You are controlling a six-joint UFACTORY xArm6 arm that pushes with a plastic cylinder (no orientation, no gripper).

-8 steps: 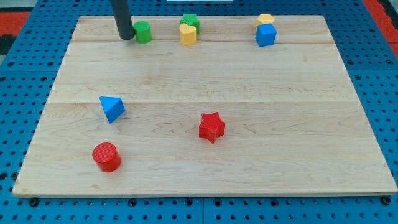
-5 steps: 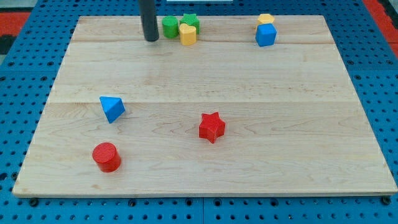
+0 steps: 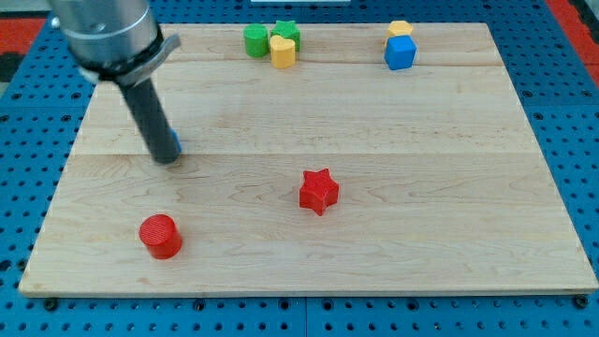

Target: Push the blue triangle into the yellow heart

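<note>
My tip rests on the board at the view's left, right in front of the blue triangle, which the rod hides except for a thin blue sliver on its right side. The yellow heart sits at the view's top centre, touching a green cylinder on its left and a green star behind it. The tip is far from the heart, down and to the left of it.
A red cylinder lies at the lower left. A red star lies near the centre. A blue cube with a yellow block just behind it sits at the top right.
The rod pushed the green cylinder right against the yellow heart, then swung down and left to the blue triangle, which it now covers.
</note>
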